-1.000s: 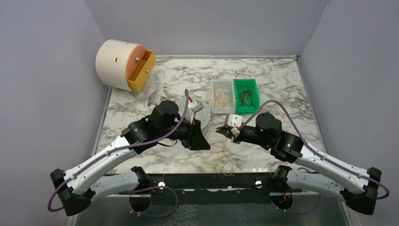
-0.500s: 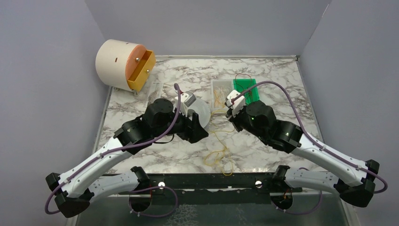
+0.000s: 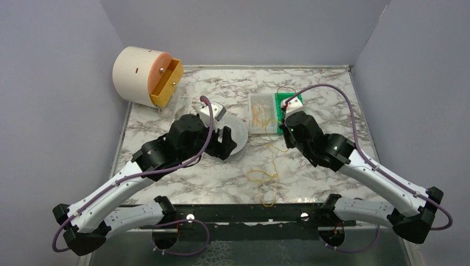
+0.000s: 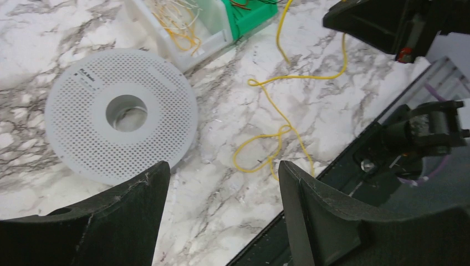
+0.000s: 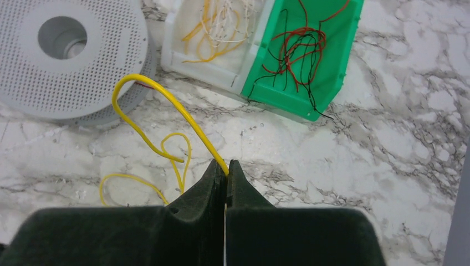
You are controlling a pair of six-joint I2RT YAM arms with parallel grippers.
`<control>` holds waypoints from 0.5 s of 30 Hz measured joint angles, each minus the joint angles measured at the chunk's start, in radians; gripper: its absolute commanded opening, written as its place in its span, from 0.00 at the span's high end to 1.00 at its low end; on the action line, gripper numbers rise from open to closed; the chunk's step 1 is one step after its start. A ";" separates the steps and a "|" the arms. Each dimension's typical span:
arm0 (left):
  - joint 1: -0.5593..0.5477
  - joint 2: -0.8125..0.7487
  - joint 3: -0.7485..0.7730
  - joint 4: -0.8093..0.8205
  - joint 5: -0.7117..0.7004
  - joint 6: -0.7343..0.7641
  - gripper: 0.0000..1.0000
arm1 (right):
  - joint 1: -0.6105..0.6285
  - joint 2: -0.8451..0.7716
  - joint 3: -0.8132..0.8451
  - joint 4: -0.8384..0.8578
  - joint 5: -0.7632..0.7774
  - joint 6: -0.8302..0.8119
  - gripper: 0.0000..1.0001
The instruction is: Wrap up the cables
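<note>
One yellow cable (image 3: 262,176) trails in loops over the marble from the near edge up to my right gripper (image 3: 284,121). That gripper (image 5: 226,165) is shut on the cable (image 5: 166,100), which arches up and left from the tips. More cables lie in two bins: yellow and pale ones in a clear bin (image 5: 176,55), red and dark ones in a green bin (image 5: 338,66). My left gripper (image 4: 223,166) hangs open over bare marble with nothing between its fingers, beside a white perforated spool (image 4: 122,111). The yellow cable (image 4: 277,133) lies just beyond its right finger.
A cream cylinder with an open yellow drawer (image 3: 147,72) stands at the back left. A small clear holder (image 3: 182,108) sits in front of it. The black rail (image 3: 244,213) runs along the near table edge. Grey walls close in three sides.
My left gripper opened and drew back to the left and away over the spool. My right gripper carried the yellow cable away from the near edge toward the bins, stretching its loops.
</note>
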 measured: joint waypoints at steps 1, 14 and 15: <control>0.000 0.007 -0.001 0.001 -0.015 0.010 0.25 | -0.020 0.000 0.000 -0.001 0.000 0.013 0.99; -0.018 0.217 -0.070 0.048 -0.241 0.142 0.25 | -0.321 -0.006 -0.182 0.115 -0.132 0.210 0.99; -0.024 0.224 -0.070 0.053 -0.254 0.149 0.25 | -0.346 -0.009 -0.201 0.130 -0.156 0.224 0.99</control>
